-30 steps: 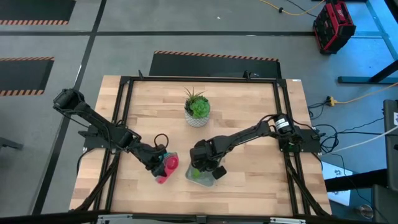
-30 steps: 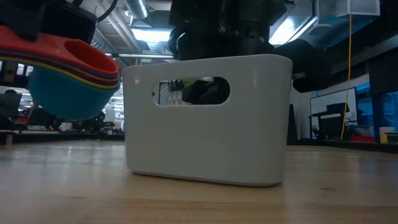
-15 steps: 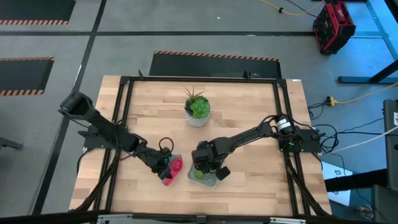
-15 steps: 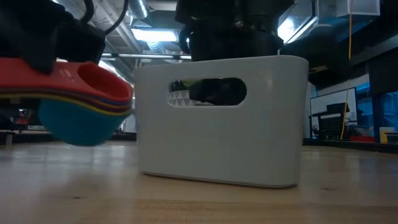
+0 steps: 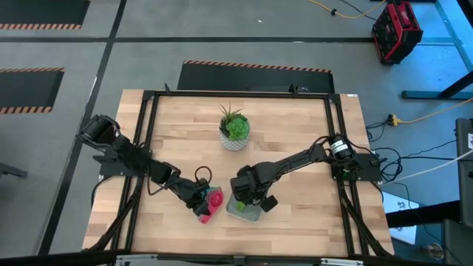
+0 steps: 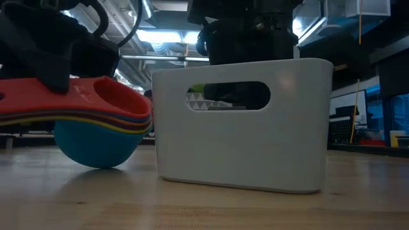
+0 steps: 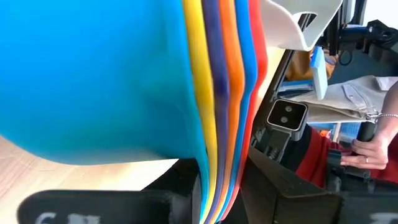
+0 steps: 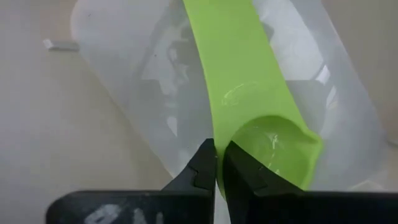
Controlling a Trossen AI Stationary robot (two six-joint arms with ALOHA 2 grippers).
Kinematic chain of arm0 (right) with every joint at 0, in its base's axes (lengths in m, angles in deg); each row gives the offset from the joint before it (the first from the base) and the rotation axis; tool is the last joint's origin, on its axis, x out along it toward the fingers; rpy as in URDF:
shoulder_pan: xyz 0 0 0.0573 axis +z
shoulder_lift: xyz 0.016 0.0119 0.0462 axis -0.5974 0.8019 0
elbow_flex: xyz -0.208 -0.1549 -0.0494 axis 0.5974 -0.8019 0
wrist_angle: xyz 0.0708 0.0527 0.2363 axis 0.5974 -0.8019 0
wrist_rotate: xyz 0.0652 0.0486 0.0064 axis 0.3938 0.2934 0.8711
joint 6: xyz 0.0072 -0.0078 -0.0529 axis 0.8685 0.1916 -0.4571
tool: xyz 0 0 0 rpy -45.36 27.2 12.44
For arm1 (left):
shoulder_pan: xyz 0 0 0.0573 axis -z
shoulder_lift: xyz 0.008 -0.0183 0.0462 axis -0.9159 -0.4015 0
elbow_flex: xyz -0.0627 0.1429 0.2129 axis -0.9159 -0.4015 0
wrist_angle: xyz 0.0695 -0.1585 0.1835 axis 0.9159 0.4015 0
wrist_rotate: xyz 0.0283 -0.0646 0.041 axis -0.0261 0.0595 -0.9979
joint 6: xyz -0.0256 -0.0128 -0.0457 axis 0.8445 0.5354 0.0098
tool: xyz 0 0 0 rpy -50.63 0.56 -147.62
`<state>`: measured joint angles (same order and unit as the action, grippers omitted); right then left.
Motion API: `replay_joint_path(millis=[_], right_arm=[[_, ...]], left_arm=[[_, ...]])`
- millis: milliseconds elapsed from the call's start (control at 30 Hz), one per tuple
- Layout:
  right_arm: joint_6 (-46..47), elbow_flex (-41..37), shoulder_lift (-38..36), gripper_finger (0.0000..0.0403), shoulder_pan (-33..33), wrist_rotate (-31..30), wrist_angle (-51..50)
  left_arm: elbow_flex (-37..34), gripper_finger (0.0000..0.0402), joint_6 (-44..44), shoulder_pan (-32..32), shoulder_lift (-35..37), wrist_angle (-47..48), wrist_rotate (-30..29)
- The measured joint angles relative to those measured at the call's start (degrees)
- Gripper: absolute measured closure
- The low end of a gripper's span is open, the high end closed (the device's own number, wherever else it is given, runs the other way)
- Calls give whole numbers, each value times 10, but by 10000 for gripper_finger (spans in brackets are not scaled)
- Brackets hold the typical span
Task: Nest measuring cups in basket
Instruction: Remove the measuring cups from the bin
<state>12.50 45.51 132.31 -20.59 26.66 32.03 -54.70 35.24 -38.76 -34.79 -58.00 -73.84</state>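
Nested stack: measuring cups (image 6: 96, 131) in teal, yellow, purple, orange, blue and red sit one inside another, teal bowl outermost and lowest, just clear of the counter (image 6: 204, 207) or barely touching; I cannot tell which.
Stack position: just beside the basket (image 6: 246, 124), on its left-arm side, rims close to the basket wall but apart from it.
Long axis: the flat handles run back from the bowls toward the left arm, roughly level in the low view.
Green cup: a green measuring cup (image 8: 261, 118) lies inside the basket, handle slanting up along the wall, bowl near the floor.
Key relation: the stack must rise over the near wall and drop onto the green cup; the left arm is nearer the stack, the right is already over the basket.
Left gripper (image 5: 198, 198): jaws narrow, clamped on the stacked handles.
Right gripper (image 8: 217, 167): down in the basket, jaws pinched together at the rim of the green cup's bowl; whether the cup is truly held is unclear.
Beyond: a potted plant (image 5: 234, 130) stands well apart up the counter.
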Motion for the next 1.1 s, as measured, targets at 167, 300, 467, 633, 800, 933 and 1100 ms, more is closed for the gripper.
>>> replay_joint_path(millis=[167,300,467,633,800,933,1100], right_arm=[[-2,0,0,387,0,0,0],[-3,0,0,387,0,0,0],[-3,0,-1,387,0,0,1],[-3,1,-1,387,0,0,1],[-3,1,-1,387,0,-1,1],[-3,1,-1,387,0,-1,1],[-3,1,-2,387,0,-1,1]], left_arm=[[0,325,0,-13,1,2,8],[0,318,0,-20,2,5,11],[-2,305,0,-31,1,14,28],[-2,282,0,-42,0,12,31],[-2,256,2,-53,1,12,41],[-2,254,2,-55,1,18,41],[-2,254,-13,-54,1,17,49]])
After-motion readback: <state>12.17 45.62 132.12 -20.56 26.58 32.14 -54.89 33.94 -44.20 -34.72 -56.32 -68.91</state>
